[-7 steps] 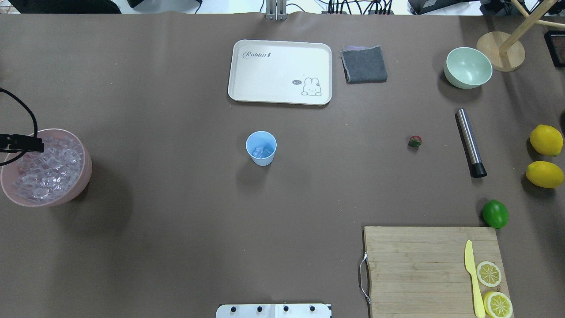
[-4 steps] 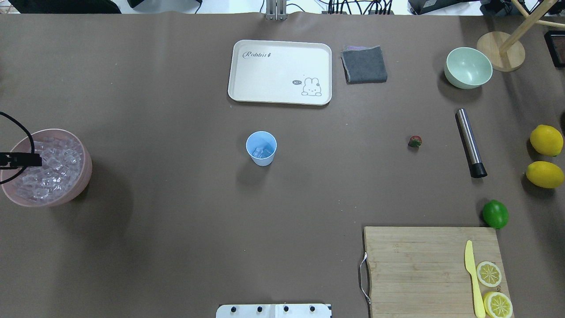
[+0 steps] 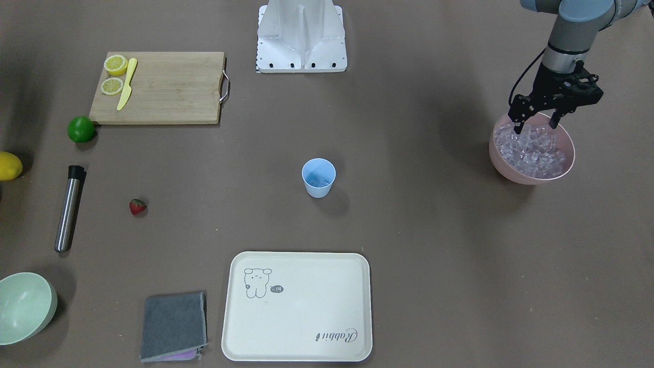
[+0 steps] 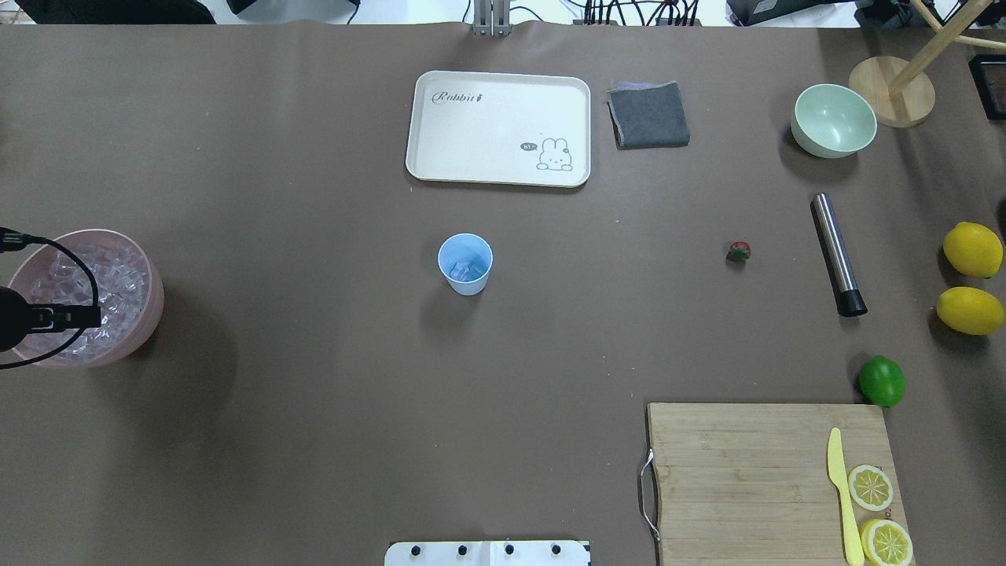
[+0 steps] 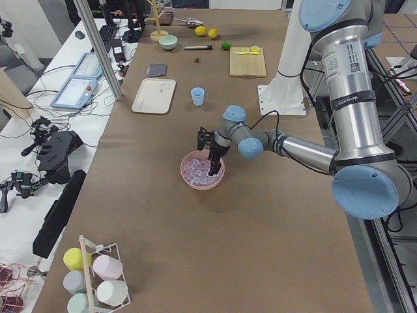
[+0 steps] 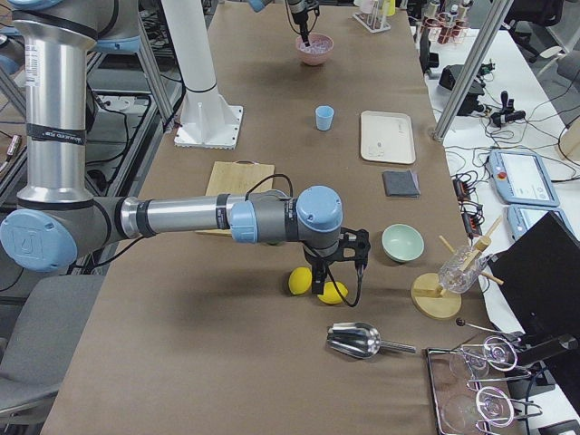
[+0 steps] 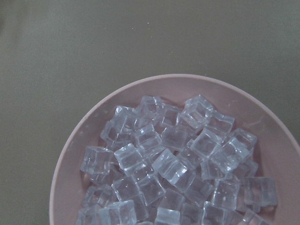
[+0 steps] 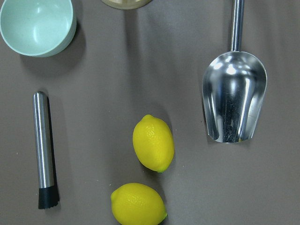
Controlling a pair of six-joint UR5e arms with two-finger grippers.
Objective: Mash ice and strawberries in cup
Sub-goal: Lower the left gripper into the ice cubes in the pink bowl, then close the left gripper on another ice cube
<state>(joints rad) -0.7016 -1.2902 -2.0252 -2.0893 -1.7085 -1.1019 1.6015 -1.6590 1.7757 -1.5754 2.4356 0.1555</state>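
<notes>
The light-blue cup stands mid-table with a few ice cubes in its bottom. More ice fills the pink bowl at the robot's left. My left gripper hangs open just above that ice, at the bowl's robot-side rim, with nothing between its fingers. The strawberry lies on the table well to the right of the cup. My right gripper shows only in the exterior right view, low over two lemons; it is open.
A steel muddler lies right of the strawberry, with lemons, a lime and a green bowl around it. A cream tray and grey cloth lie behind the cup. A cutting board sits front right, a metal scoop further right.
My left gripper has moved over the pink bowl from its far side toward the robot's side, staying open. The cup, strawberry and other things have not moved.
</notes>
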